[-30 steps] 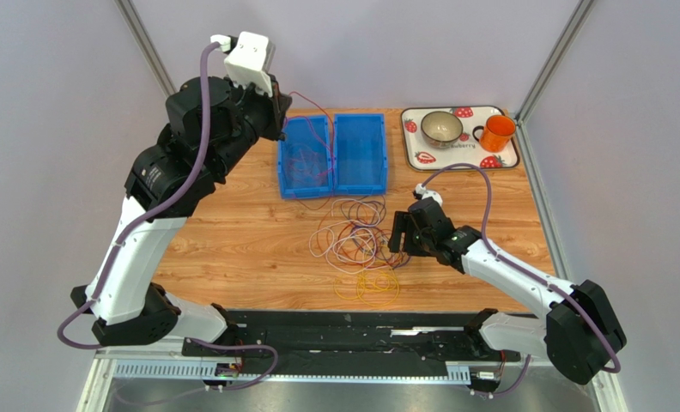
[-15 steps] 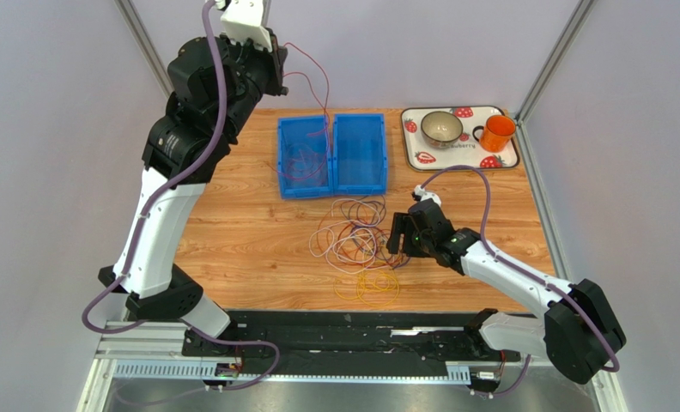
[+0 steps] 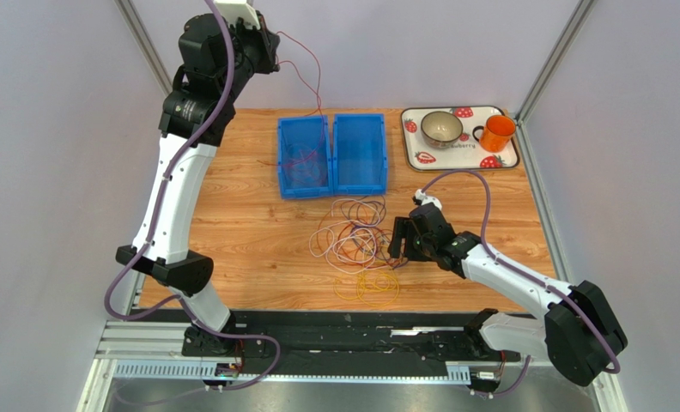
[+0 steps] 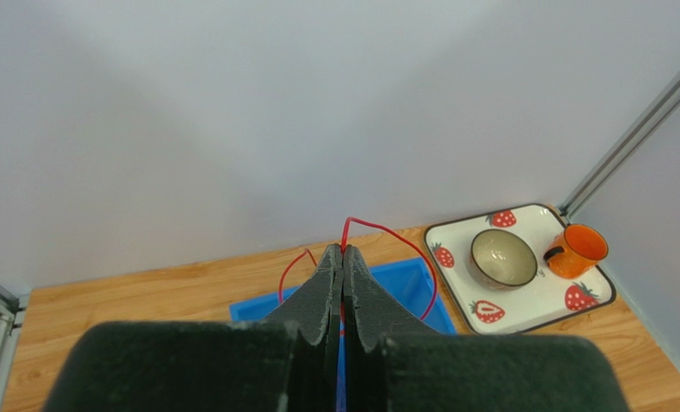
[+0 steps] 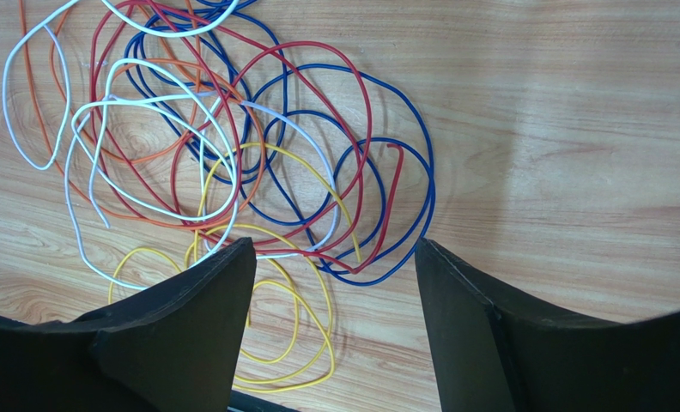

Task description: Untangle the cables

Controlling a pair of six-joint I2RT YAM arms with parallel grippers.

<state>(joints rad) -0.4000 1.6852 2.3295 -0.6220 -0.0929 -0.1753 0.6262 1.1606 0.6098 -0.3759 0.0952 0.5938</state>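
- Grip first: the left gripper (image 3: 270,41) is pinched shut on the red cable (image 3: 316,77), held high above the far left corner of the worktop (image 3: 232,223). In its wrist view the wire arches out from between the closed tips.
- From there the red cable hangs down into the left blue bin (image 3: 303,167) at the far edge, where loose red loops lie. The step in hand looks like settling this freed wire into that bin.
- To do it well, bring the hand straight down over the bin's middle. The slack should coil inside the walls, not drape over the rim into the right blue bin (image 3: 361,154) or toward the heap. Release only once most of the length rests inside.
- The right gripper (image 3: 397,245) hovers with its jaws wide apart and empty, low over the right side of the tangle (image 3: 350,239). The tangle sits mid-worktop, between the bins and the near edge.
- Its next pick probably wants an outlying strand: the yellow cable (image 3: 371,287), closest to the near edge, seems to overlap the others least.
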